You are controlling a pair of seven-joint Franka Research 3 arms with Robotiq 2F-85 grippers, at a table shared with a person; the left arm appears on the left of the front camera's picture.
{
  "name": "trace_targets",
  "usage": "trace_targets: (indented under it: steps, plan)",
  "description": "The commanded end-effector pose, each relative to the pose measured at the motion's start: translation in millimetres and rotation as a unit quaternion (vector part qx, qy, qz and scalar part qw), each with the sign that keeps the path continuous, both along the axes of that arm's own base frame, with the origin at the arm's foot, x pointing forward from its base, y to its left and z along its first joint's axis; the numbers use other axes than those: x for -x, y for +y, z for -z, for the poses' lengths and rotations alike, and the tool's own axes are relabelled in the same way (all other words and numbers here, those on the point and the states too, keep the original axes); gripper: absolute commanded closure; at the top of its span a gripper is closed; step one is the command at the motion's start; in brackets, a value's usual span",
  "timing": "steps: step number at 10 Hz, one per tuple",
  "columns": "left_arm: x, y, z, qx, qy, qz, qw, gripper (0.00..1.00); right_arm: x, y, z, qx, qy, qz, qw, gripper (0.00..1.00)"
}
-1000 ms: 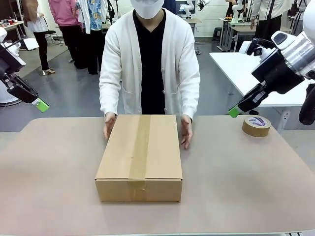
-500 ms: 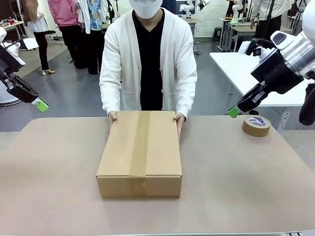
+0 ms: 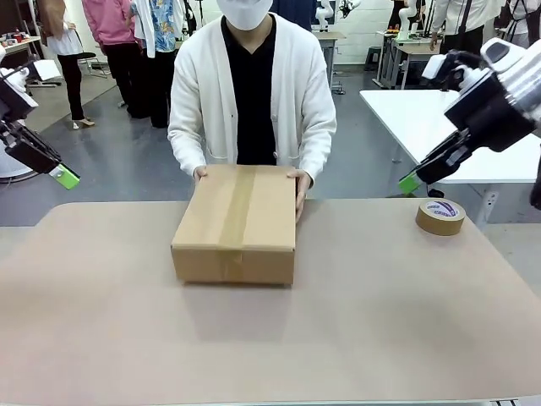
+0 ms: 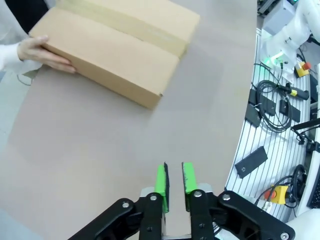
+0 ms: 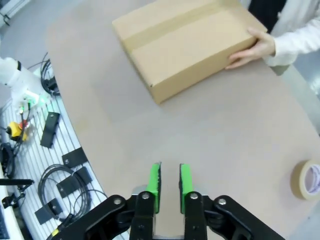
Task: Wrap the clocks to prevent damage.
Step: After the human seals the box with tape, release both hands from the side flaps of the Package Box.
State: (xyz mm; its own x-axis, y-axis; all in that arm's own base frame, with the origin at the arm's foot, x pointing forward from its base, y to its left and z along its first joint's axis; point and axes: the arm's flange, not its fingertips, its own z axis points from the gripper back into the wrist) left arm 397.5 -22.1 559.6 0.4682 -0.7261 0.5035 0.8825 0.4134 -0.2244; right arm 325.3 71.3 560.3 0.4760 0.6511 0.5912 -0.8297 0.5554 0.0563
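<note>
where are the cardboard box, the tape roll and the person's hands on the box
cardboard box [image 3: 239, 207], front view, top face beside the tape strip
tape roll [image 3: 440, 217], front view, its outer side
person's hand [image 4: 37, 51], left wrist view, back of the hand

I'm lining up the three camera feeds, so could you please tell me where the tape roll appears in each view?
Front view: tape roll lies at the table's right far edge, right of the box.
Left wrist view: not in it.
Right wrist view: tape roll at the right edge, cut off by the frame.
Shared landmark: the box, held by the person's hands.
</note>
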Motion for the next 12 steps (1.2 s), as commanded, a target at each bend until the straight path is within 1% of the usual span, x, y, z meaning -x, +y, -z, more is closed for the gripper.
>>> trace_targets:
  steps: [1,2,3,4,5,7,8,9,10,12]
  plan:
    - [7,4,-5,-0.021,0.009,-0.022,1.000,0.00,11,-12,-1,0.009,0.013,0.021,1.000,0.00]
    - [7,5,-3,-0.024,0.014,-0.024,0.999,0.00,13,-15,-2,0.011,0.019,0.019,1.000,0.00]
    - [10,5,-2,-0.026,0.017,-0.026,0.999,0.19,14,-19,-1,0.010,0.028,0.015,0.999,0.16]
    - [11,7,-3,-0.030,0.016,-0.031,0.999,0.10,14,-22,0,0.008,0.033,0.017,0.999,0.06]
    - [10,9,-5,-0.035,0.016,-0.036,0.999,0.00,13,-25,1,0.006,0.037,0.018,0.999,0.00]
    - [13,12,-2,-0.039,0.021,-0.040,0.998,0.00,14,-26,4,0.009,0.047,0.014,0.999,0.00]
    - [13,11,0,-0.045,0.025,-0.038,0.998,0.13,15,-25,5,0.012,0.049,0.010,0.999,0.00]
    - [13,10,1,-0.047,0.028,-0.036,0.998,0.04,17,-24,5,0.015,0.052,0.006,0.999,0.00]
    - [13,10,1,-0.051,0.030,-0.034,0.998,0.00,19,-23,5,0.018,0.053,0.004,0.998,0.00]
    - [16,12,3,-0.056,0.034,-0.040,0.997,0.00,23,-23,5,0.022,0.057,0.004,0.998,0.00]
